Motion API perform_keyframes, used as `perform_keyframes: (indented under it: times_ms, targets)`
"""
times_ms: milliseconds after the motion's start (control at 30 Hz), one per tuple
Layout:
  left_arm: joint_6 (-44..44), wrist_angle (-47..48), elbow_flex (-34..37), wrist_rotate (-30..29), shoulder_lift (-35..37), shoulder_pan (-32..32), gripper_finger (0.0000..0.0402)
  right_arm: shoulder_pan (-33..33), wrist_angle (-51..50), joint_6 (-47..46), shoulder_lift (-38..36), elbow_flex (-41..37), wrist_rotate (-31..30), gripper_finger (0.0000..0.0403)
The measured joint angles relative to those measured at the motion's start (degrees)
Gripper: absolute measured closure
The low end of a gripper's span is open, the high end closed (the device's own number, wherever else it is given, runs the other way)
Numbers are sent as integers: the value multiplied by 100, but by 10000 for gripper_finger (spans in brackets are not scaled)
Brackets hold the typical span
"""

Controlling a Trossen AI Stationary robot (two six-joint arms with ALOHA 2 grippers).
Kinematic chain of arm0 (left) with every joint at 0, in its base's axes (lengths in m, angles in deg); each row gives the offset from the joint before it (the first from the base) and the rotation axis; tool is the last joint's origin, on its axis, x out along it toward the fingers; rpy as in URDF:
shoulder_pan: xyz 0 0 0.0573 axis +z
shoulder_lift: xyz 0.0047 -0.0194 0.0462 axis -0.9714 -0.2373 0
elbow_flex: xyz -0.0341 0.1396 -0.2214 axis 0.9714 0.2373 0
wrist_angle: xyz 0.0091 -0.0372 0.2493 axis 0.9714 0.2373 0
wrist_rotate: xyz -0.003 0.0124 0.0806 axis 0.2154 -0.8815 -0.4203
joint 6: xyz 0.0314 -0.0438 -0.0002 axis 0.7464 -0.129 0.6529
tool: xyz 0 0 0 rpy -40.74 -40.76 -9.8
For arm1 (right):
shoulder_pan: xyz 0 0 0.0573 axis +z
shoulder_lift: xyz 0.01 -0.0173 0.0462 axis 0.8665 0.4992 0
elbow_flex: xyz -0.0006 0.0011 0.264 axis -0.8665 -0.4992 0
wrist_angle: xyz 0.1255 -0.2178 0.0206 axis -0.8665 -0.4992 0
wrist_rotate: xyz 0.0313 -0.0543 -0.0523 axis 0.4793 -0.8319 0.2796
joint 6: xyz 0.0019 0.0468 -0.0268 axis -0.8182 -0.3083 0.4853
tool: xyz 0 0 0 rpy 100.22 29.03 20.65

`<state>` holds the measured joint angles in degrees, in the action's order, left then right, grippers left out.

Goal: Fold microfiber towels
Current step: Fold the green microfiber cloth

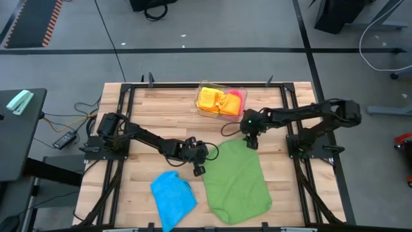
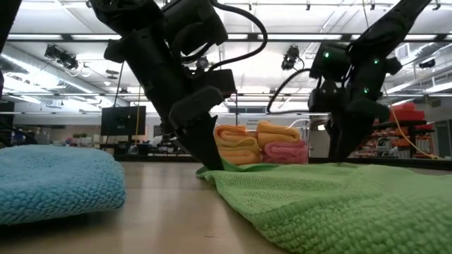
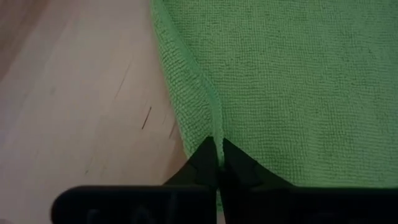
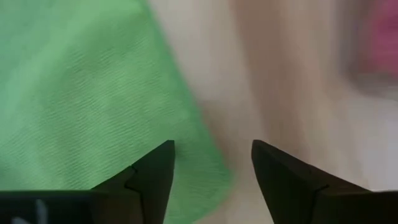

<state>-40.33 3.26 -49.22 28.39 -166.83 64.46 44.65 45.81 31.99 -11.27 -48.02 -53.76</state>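
Green towel point(image 1: 237, 182) spread flat at lower centre of the high view, blue towel point(image 1: 173, 196) bunched to its left. Left gripper point(image 3: 217, 163) clamped on the green towel's left edge. Right gripper point(image 4: 212, 163) low over its upper corner, fingers apart, nothing between. Orange, yellow and pink towels folded in clear tray point(image 1: 205, 111), upper centre.

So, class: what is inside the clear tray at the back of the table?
The clear tray holds folded towels: orange and yellow ones and a pink one. Anything beneath or behind them in the tray is covered.
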Motion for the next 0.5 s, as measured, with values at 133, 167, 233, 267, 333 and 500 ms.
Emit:
perform_keyframes:
  times_ms: [133, 167, 233, 267, 333, 500]
  targets:
    - [5, 11, 0, 0, 0, 0, 372, 0, 30, 154, 330, 17, 183, 176]
    - [7, 12, 0, 0, 0, -2, 368, -1, 40, 210, 394, 22, 193, 176]
    - [9, 17, 0, 0, 0, -2, 365, 0, 37, 287, 446, 26, 191, 179]
    - [11, 17, 0, 0, 0, -2, 366, 0, 37, 303, 450, 27, 191, 182]
    - [11, 21, 0, -4, 0, 0, 373, 0, 37, 315, 411, 18, 182, 193]
    - [11, 24, 0, -7, 0, 0, 393, 48, -31, 374, 293, 7, 142, 251]
